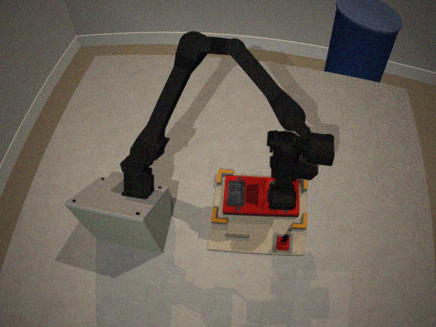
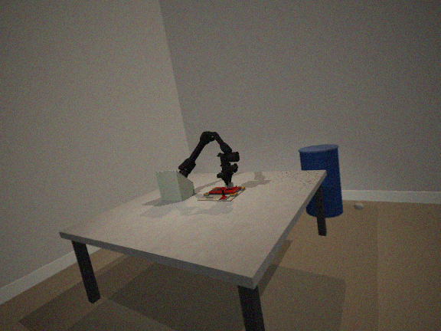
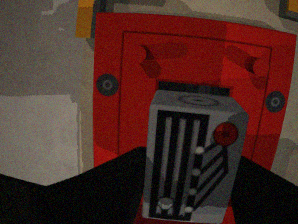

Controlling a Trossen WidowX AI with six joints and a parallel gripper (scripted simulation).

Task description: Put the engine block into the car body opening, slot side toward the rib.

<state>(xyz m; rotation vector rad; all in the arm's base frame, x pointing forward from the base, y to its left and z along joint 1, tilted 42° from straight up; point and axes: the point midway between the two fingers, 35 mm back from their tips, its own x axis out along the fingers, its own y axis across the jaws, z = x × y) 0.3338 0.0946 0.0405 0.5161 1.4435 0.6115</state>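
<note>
The red car body (image 1: 253, 210) (image 2: 219, 191) (image 3: 200, 60) lies flat on a pale board (image 1: 257, 246) between orange corner brackets. My gripper (image 3: 190, 162) (image 2: 230, 185) points down over the right part of the car body and is shut on the grey engine block (image 3: 182, 160). In the wrist view the block stands upright between the black fingers, showing dark slots and a red round cap. It covers most of the opening (image 3: 194, 88); a dark strip shows past its far edge. The block's lower end and the rib are hidden, so its depth cannot be told.
A small red lever (image 1: 283, 242) with a black knob stands on the board's front right, and a thin grey bar (image 1: 237, 236) lies at its front left. The pale green arm base (image 1: 125, 231) (image 2: 172, 188) is to the left. A blue drum (image 1: 359, 45) (image 2: 323, 180) stands beyond the table.
</note>
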